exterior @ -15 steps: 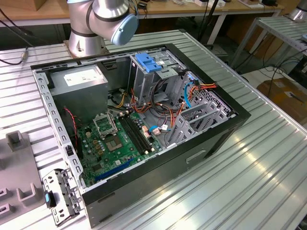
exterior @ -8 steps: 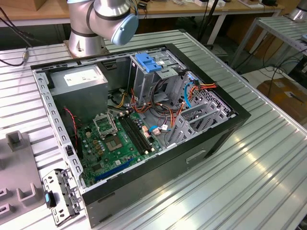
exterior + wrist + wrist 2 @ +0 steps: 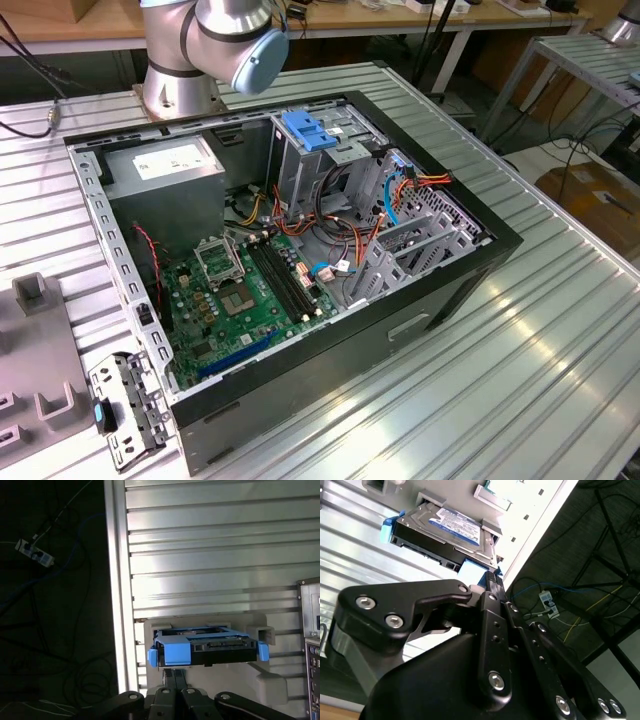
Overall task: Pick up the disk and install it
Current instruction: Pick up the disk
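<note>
Aluminium ribbed worktop (image 3: pixel 520 380) carries the open computer case (image 3: pixel 440 300), motherboard up. Drive cage (image 3: pixel 320 150) inside the case has no disk in it, so the install is not done. Grey holder (image 3: pixel 265 685) sits outside the case, near its back panel. The disk (image 3: pixel 445 525) stands on edge in that holder, label facing sideways, with blue side rails (image 3: pixel 263 651).

End effector (image 3: pixel 175 672) is right at the disk's case-facing... no: at its blue front tab (image 3: pixel 175 652). It looks clenched, tips touching each other, not the tab. The tab isn't pinched between them.

Handling, my guess: metal body, rigid, fairly heavy for its size, shock-sensitive, so no knocks. Smooth sides may slip. The plastic tab and rails flex, so a tab-only hold could let the disk sag or twist. Gripping across the rails or body seems firmer. Keep clear of the connector edge.
</note>
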